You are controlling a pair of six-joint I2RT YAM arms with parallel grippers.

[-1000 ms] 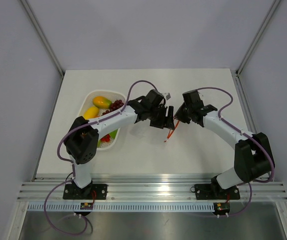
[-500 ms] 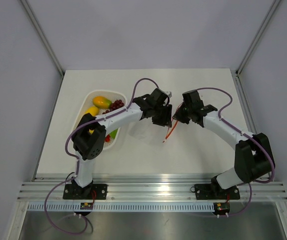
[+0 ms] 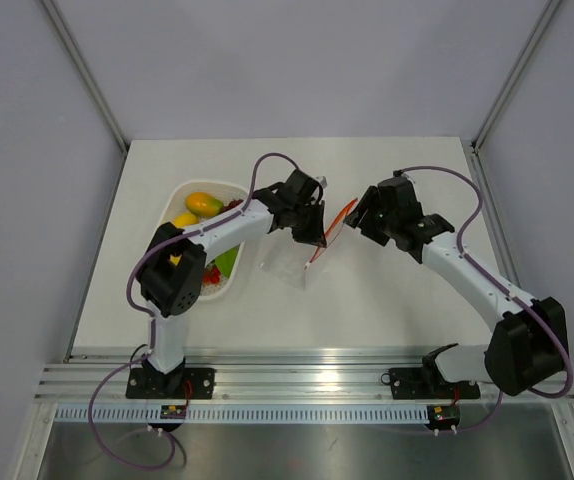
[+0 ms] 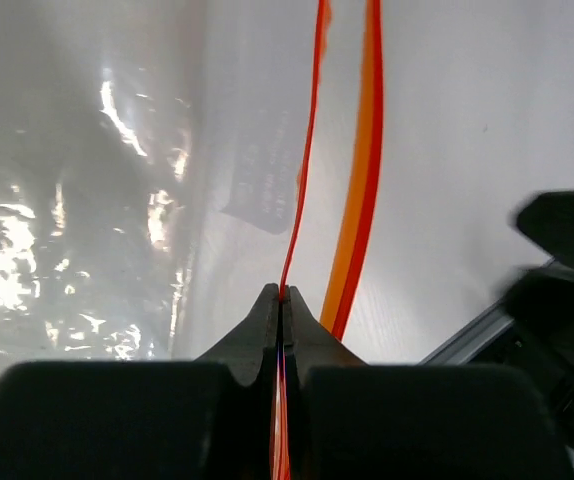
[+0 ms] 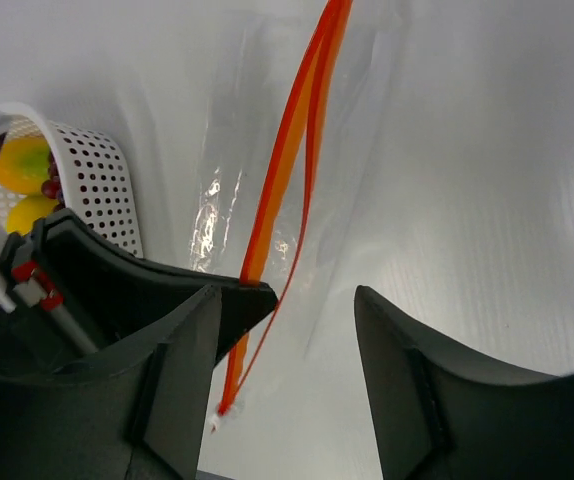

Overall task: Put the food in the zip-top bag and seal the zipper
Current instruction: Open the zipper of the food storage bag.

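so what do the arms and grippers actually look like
The left arm and right arm have slim white links joined by bulky black joints, and a purple cable loops along each. The left gripper and right gripper have matte black fingers that taper to blunt tips.

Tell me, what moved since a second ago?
The left gripper, shut on the zipper, pulled it left toward the basket, and the bag now spreads out beneath it. The right gripper backed away to the right and is open. The basket and its fruit stayed put.
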